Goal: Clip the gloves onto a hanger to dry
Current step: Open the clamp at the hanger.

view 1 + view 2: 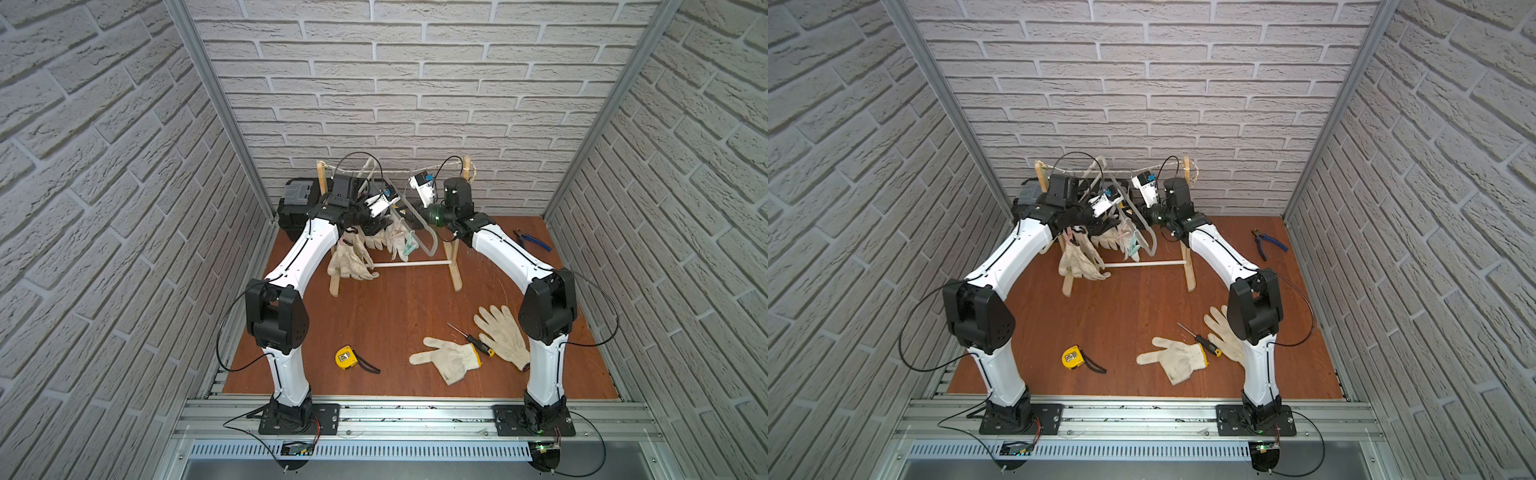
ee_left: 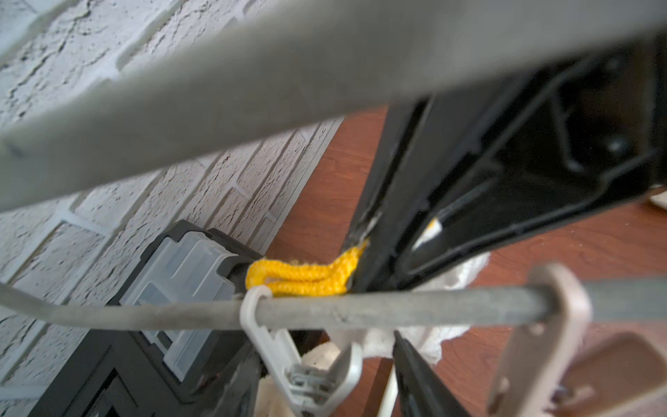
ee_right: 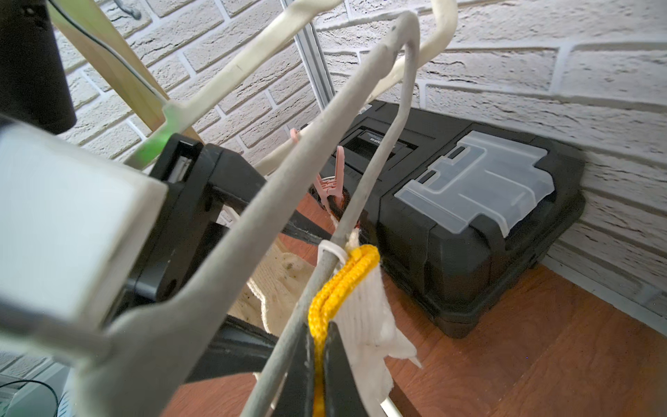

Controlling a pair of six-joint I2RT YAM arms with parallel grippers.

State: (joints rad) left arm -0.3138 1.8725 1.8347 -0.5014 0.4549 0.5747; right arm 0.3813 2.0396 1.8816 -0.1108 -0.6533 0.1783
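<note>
Right wrist view sets the right gripper at its lower edge, black jaws clenched on the yellow cuff of an off-white held glove, just beside the thin lower bar of a grey hanger. A white clip loops round that bar at the cuff. The left gripper faces it from the other side; its two black fingers stand apart with a stained glove showing between them, but whether they press on anything I cannot tell. Behind them a pink clip hangs from a cream hanger, and a black toolbox stands against the brick wall. In both top views the hangers hang on a string across a wooden rack at the back of the brown table, with a bunch of hung gloves dangling below the left arm. Well apart, near the base of the right arm, a yellow-edged glove and a second flat glove lie with a screwdriver between them. A yellow tape measure lies nearer the left arm, and blue-handled pliers at the far right.
</note>
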